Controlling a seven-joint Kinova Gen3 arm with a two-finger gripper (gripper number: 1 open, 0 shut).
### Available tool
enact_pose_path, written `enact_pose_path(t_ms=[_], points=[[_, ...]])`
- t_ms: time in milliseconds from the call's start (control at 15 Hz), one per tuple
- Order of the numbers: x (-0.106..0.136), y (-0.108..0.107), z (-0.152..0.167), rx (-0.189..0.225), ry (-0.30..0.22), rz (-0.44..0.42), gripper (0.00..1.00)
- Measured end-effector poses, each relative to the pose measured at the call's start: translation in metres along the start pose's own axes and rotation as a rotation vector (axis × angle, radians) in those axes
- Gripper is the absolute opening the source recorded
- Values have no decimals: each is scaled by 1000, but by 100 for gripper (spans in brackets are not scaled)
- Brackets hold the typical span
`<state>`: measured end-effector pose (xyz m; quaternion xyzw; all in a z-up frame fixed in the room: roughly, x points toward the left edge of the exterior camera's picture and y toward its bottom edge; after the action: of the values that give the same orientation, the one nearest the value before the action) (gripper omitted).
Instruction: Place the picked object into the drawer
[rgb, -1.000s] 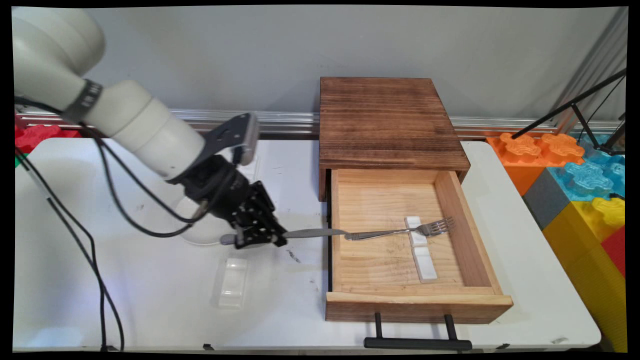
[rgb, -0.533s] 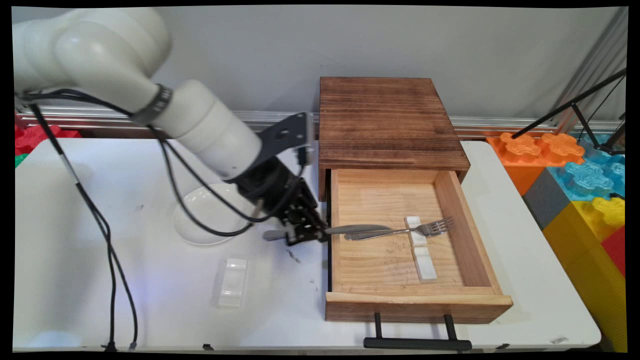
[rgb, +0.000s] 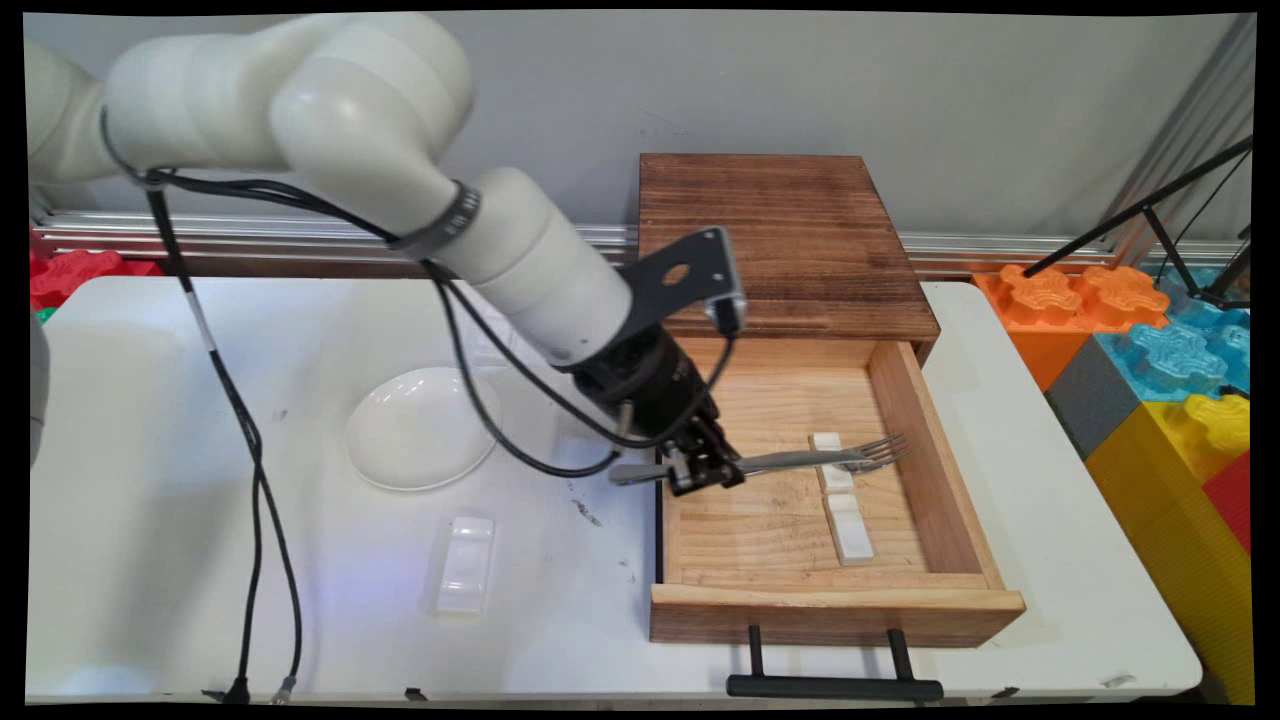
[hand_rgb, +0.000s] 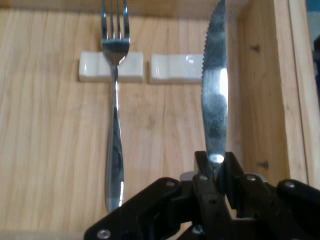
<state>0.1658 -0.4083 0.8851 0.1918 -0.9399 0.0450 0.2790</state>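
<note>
Above the open drawer (rgb: 985, 560), fingers (hand_rgb: 202, 172) clamp a knife (hand_rgb: 214, 107) beside the fork (hand_rgb: 115, 105).

My hand (hand_rgb: 216, 172) is black and my arm white. The knife (hand_rgb: 214, 95) I hold is silver with a serrated edge, the fork (hand_rgb: 115, 100) shiny silver. The drawer (rgb: 790, 590) is pale striped pine under a dark brown top (rgb: 770, 240). The two rests (hand_rgb: 145, 67), plate (rgb: 418, 428) and worktop (rgb: 200, 560) are white.

A robotics lab, by the look of it — a white folding table (rgb: 150, 620) set against a bare grey wall (rgb: 520, 90). Oversized foam blocks (rgb: 1160, 370) are stacked to one side, a black tripod (rgb: 1170, 215) over them — a staged test space.
</note>
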Motion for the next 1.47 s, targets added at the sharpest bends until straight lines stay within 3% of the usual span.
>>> enact_pose_path(t_ms=[800, 1467], points=[[40, 0, 54, 11, 42, -11, 0], [34, -1, 87, 10, 36, -32, 0]])
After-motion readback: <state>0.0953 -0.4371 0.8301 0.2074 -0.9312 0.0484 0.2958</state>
